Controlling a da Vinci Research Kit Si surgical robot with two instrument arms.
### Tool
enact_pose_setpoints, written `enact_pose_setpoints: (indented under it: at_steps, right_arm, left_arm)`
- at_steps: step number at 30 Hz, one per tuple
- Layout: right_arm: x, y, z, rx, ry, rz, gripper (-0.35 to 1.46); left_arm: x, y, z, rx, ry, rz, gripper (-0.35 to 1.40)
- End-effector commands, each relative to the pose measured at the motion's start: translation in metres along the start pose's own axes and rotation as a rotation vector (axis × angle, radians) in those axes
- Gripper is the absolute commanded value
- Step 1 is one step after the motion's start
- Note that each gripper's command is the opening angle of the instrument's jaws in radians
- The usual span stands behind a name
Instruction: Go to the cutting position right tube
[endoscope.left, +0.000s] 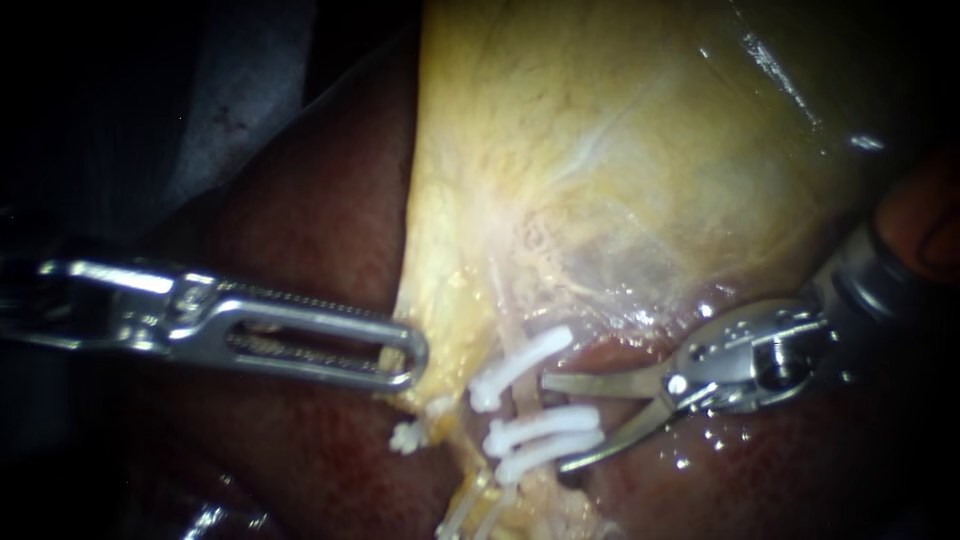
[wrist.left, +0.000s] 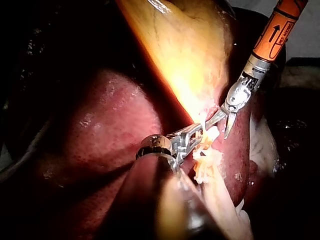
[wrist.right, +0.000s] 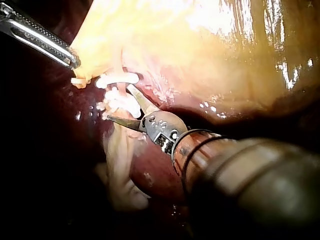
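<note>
The yellow gallbladder (endoscope.left: 620, 150) hangs over the dark red liver (endoscope.left: 300, 230). My left instrument (endoscope.left: 405, 362) comes in flat from the left, its windowed jaws shut on the gallbladder's lower edge. Below it the right tube (endoscope.left: 520, 398) carries one white clip (endoscope.left: 522, 364) above and two clips (endoscope.left: 545, 432) below. My right instrument (endoscope.left: 555, 422) has two thin blades, open. Its upper blade lies in the gap between the upper clip and the lower pair, and its lower blade lies under the lowest clip. The right wrist view shows the open blades (wrist.right: 119, 102) against the clips.
A small white clip (endoscope.left: 405, 436) sits on pale tissue left of the right tube, under my left instrument's tip. Pale strands (endoscope.left: 480, 505) trail downward from the clips. Wet liver (endoscope.left: 760, 470) lies beneath my right instrument's shaft.
</note>
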Motion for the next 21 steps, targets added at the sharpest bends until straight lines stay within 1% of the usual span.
enact_pose_setpoints:
  at_steps: [1, 11, 15, 21]
  right_arm:
    - [-0.0001, 0.0002, 0.0, -0.001, 0.0, -0.001, 0.91]
    - [0.0, 0.0011, 0.0005, -0.004, 0.001, 0.0, 0.91]
    - [0.0002, 0.0014, 0.0011, -0.006, 0.001, 0.001, 0.91]
    - [0.0008, 0.0014, 0.002, -0.004, 0.001, 0.002, 0.89]
  left_arm:
    - [0.0, -0.0001, 0.0, 0.001, 0.0, 0.0, -0.35]
    - [0.0, -0.0009, -0.0002, 0.003, -0.003, -0.003, -0.35]
    - [0.0, -0.001, -0.0002, 0.003, -0.003, -0.003, -0.35]
    - [0.0, -0.001, -0.0002, 0.003, -0.003, -0.003, -0.35]
